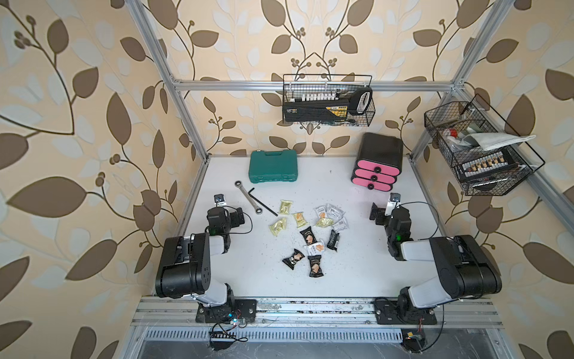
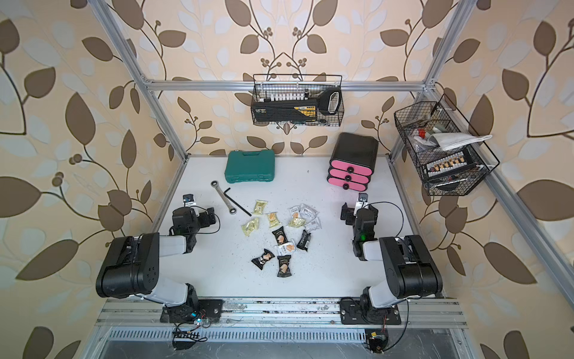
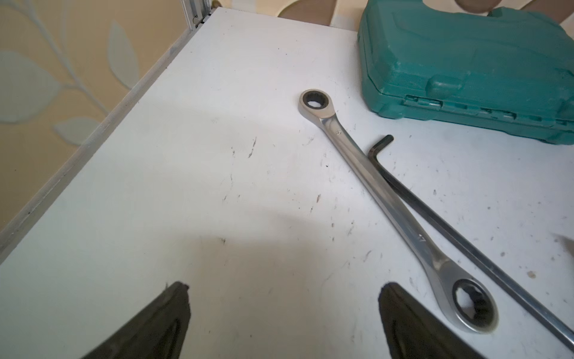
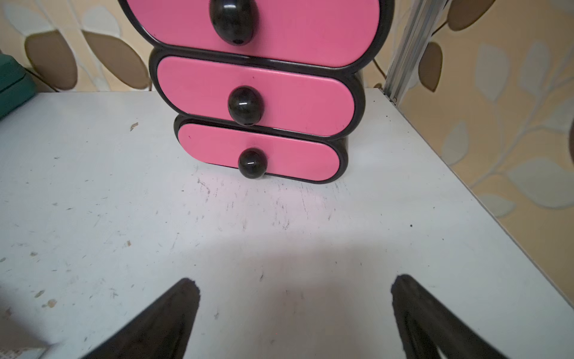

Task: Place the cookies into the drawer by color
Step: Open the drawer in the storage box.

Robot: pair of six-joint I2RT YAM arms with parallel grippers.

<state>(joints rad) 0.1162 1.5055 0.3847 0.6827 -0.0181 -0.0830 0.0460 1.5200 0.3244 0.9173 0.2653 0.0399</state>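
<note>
Pink fronts mark the drawer [image 1: 374, 169], a black cabinet standing at 1 o'clock on the white worktop [image 1: 279, 279]; all three fronts look pushed in. The cookies [image 1: 308, 235] lie loose about the middle of the worktop, well apart from the drawer. The yellow-green packets sit toward 10 o'clock of the heap, the white ones toward 1 o'clock and the black ones toward 6 o'clock.

Both arms are folded, with their bases on the rail at the 6 o'clock edge, elbows drawn back and forearms reaching forward and low. The left pincer [image 1: 238, 216] hangs at 9 o'clock, just above bare worktop. Its wrist view shows its jaws spread wide with nothing between them. Beside it lie a silver wrench [image 3: 372, 183] and a black hex key [image 3: 466, 245], closest together near the key's bend, and a green case [image 3: 466, 62] lies beyond at 11 o'clock. The right pincer [image 4: 295, 279] hangs at 3 o'clock, facing the drawer from near by. Its jaws too are spread wide and hold nothing.
</note>
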